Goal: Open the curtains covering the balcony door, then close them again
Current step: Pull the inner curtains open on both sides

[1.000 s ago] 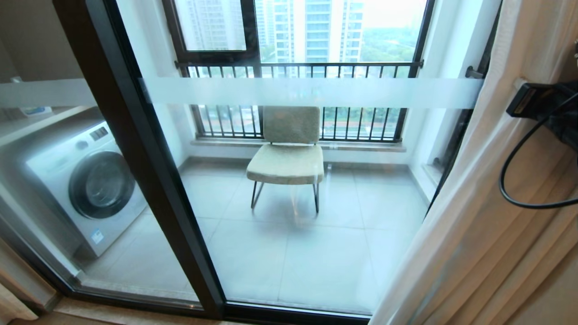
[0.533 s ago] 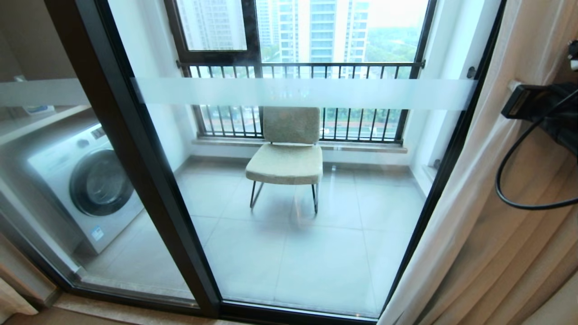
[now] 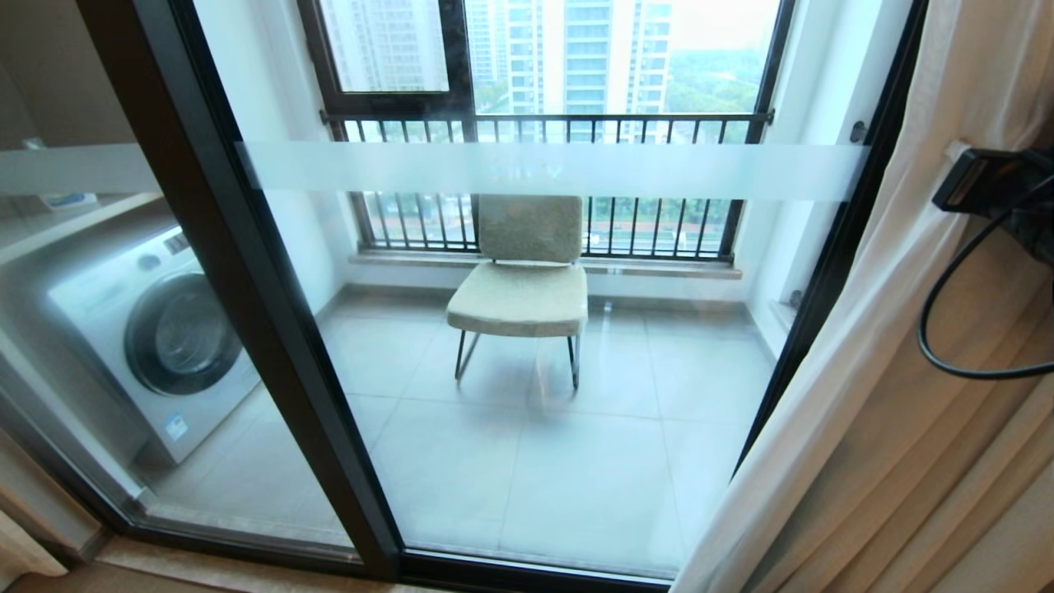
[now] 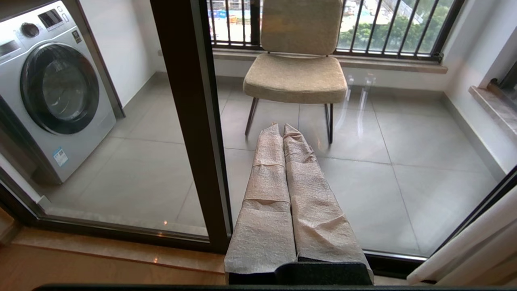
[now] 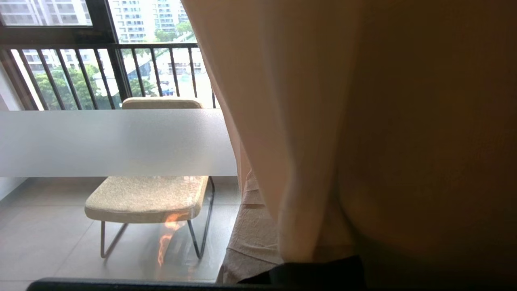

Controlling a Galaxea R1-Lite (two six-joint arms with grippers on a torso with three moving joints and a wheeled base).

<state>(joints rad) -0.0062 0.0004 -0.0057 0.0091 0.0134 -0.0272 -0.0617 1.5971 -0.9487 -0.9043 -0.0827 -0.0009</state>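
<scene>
The curtains, beige-tan woven drapes with a sheer white edge, hang gathered in deep folds at my right. The balcony door stands mostly exposed: clear glass in dark frames, crossed by a horizontal frosted band.

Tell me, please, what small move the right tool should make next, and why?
Probably drag the curtains further right, off the balcony door: the glass is still covered at its right edge, the drapes are bunched at the right edge, and the right tool is shut amid their folds.
</scene>
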